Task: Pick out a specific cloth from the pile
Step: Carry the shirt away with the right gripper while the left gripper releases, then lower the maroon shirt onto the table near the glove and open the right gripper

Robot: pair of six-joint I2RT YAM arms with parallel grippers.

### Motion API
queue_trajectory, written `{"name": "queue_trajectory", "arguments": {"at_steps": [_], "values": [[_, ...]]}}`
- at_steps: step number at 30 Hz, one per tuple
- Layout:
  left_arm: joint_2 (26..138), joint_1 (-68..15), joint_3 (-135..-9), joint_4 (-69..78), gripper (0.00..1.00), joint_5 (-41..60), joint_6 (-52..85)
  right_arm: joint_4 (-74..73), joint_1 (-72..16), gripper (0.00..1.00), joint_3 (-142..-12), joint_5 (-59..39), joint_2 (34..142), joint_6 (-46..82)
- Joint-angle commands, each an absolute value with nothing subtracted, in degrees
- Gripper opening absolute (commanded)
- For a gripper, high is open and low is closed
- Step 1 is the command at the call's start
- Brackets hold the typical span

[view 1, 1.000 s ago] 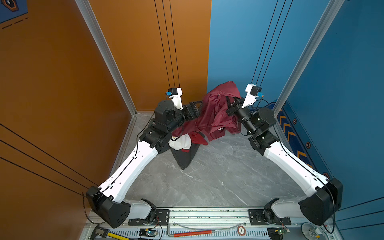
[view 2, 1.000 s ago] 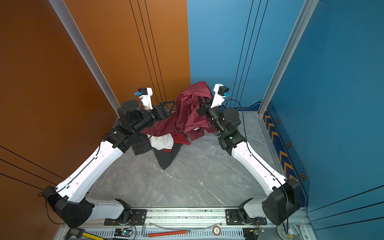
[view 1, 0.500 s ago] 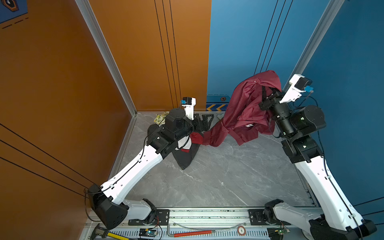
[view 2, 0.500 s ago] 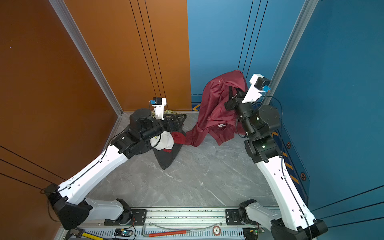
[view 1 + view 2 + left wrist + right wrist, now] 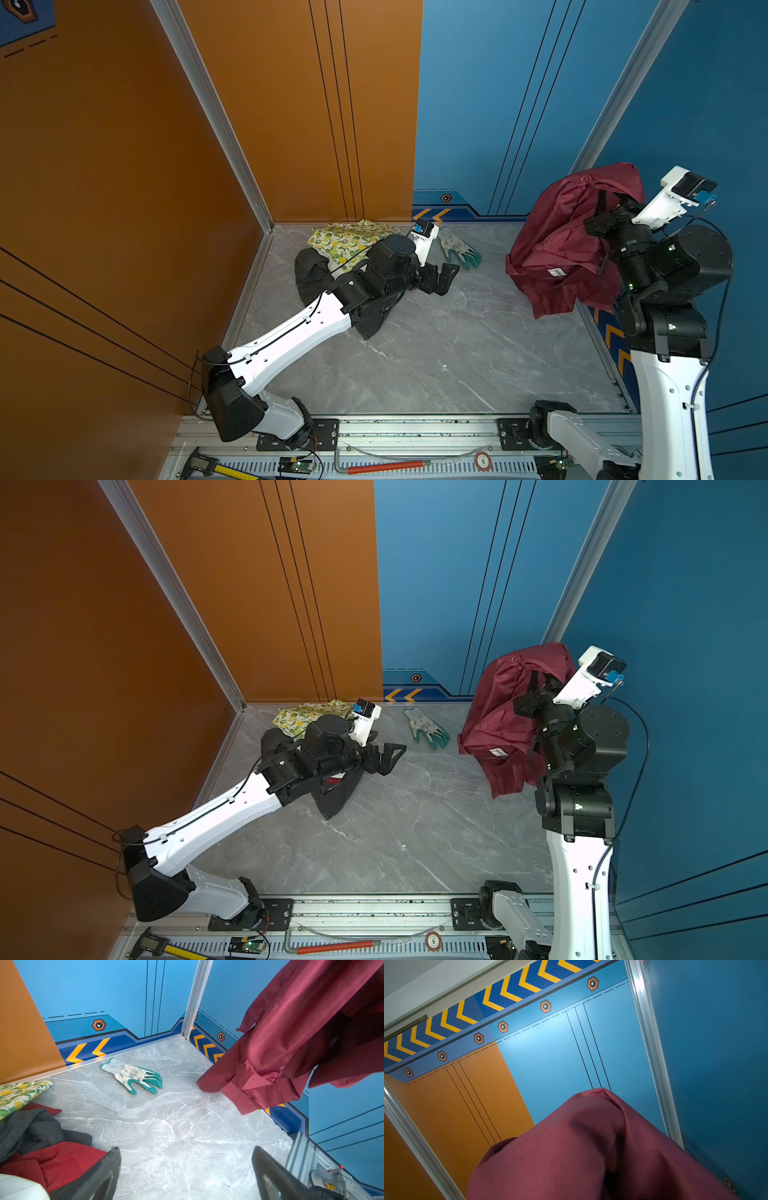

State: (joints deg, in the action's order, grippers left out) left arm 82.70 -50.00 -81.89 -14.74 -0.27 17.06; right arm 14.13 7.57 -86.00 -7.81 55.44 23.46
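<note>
- The cloth (image 5: 569,241): a large dark maroon, slightly shiny garment. You will find it raised at the right of the table in both top views, well apart from the pile. Its upper folds are draped over the right gripper (image 5: 604,205), and a small white label (image 5: 556,272) faces up on a lower fold. You cannot tell whether the lowest hem touches the surface.
- Right gripper: its jaws are buried under the maroon fabric and closed together on the cloth. In the right wrist view the fabric (image 5: 591,1147) fills the lower part of the picture.
- Left gripper (image 5: 439,277): its jaws are spread wide with nothing between them. It is held well above the grey marble table (image 5: 436,353), just beside the pile.
- The pile (image 5: 316,274): it sits at the back left, partly under your left arm.
  - Lemon-print cloth (image 5: 349,241), nearest the wall.
  - Dark grey garments (image 5: 31,1128).
  - Small bright red cloth (image 5: 62,1159).
- White-and-teal work glove (image 5: 459,249): it lies flat on the table between the pile and the cloth, touching neither.
</note>
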Motion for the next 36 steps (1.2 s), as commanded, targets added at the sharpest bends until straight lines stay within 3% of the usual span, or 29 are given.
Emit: {"name": "queue_trajectory", "arguments": {"at_steps": [1,10,22,36], "values": [[83.8,-50.9,-83.9,-15.9,0.98,-1.2,14.8,17.2,11.3,0.0,-88.0,-13.2,54.5,26.6],[84.7,-51.2,-83.4,-15.9,0.98,-0.7,15.5,17.2,15.9,0.0,-84.9,-17.9,56.1,29.4],[81.7,-51.0,-81.1,-15.8,0.98,-2.4,15.3,16.7,10.3,0.0,-86.5,-15.7,58.1,29.8],[81.6,-50.8,-80.1,-15.8,0.98,-2.7,16.1,17.0,12.8,0.0,-71.7,-13.0,56.6,29.2]]}}
